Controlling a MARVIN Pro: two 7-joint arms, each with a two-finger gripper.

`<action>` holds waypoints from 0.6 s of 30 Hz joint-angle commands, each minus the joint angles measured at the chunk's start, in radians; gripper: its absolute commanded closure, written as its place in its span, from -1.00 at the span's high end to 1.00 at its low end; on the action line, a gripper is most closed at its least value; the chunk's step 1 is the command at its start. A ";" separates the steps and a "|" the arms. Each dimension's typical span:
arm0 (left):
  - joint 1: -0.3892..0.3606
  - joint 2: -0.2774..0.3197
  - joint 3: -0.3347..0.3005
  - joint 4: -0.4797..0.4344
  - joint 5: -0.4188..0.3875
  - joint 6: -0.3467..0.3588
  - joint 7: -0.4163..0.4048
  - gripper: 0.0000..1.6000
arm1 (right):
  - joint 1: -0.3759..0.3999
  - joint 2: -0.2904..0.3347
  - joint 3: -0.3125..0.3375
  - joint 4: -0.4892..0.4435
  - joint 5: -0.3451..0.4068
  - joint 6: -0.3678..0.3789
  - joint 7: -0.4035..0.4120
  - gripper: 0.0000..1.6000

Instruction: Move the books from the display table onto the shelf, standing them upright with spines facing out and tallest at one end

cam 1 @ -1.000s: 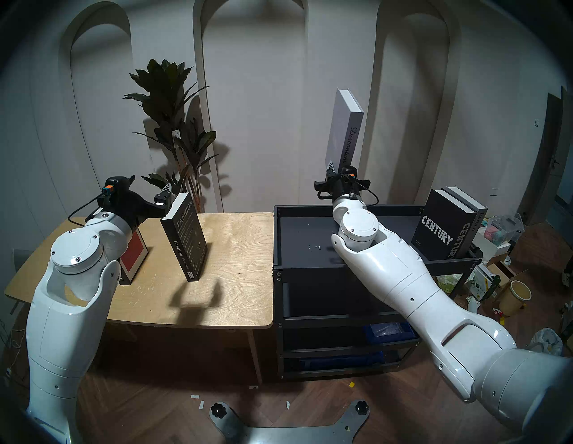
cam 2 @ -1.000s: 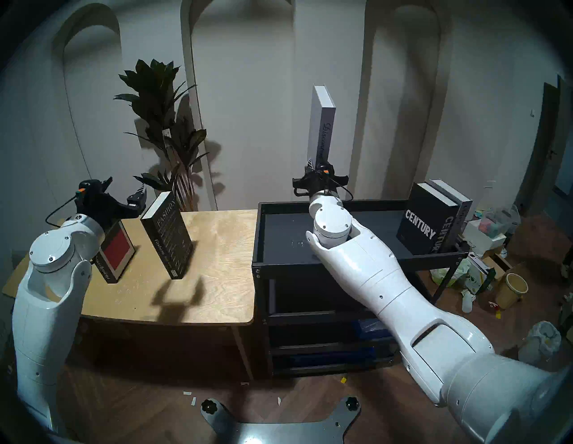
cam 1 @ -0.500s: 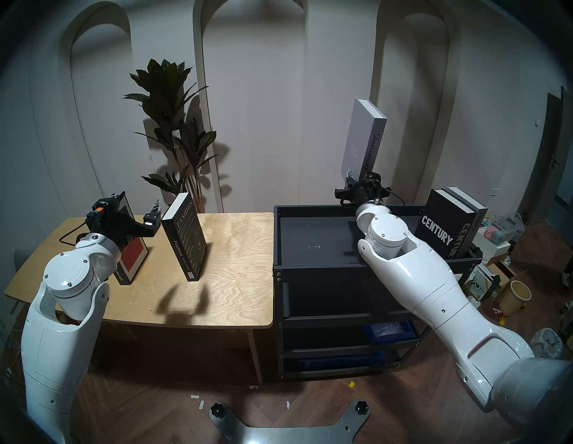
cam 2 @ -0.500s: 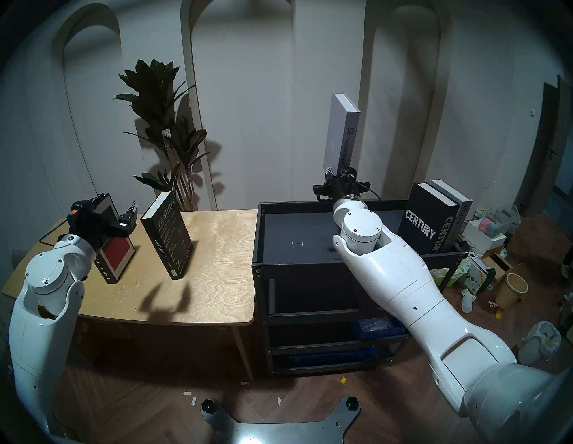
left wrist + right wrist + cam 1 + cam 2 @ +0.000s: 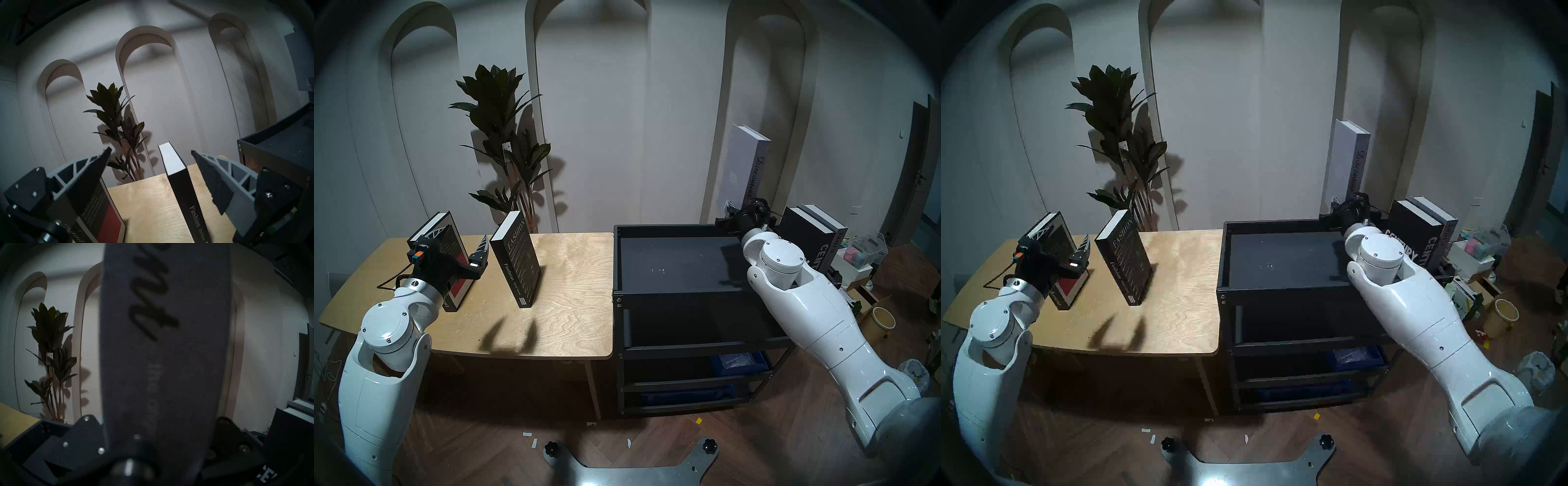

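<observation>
Clamped on the lower end of the grey Discontent book (image 5: 744, 163), my right gripper (image 5: 735, 214) holds it upright, leaning a little to the right, above the back rim of the shelf (image 5: 667, 228). In the right wrist view its matte grey spine (image 5: 166, 344) fills the middle between my two finger mounts. Just to its right stand the black Century book (image 5: 804, 234) and a grey one (image 5: 831, 230), upright and touching, at the right end of the tray. The tray floor to the left of them is bare dark metal with a raised rim and bolted corners.

Over the display table (image 5: 572, 305) my left gripper (image 5: 463, 246) is spread wide. One finger (image 5: 95, 169) is in front of the black book with the red panel (image 5: 105, 218), while the other finger (image 5: 214, 176) hangs in the gap before the Fashion book (image 5: 516, 258). In the wrist view the Fashion spine stands between my two fingers, touching neither. Both books stand upright with white page edges on top, well apart from each other. The table is light plywood with wavy grain and a rounded corner, and its right half is free up to the shelf's frame. A dark leafy plant (image 5: 504, 135) stands behind the table against the white arched wall.
</observation>
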 commanded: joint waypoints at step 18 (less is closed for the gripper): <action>0.063 -0.087 -0.026 0.067 0.056 -0.385 -0.098 1.00 | -0.029 0.225 0.117 -0.033 0.130 0.215 0.271 -1.00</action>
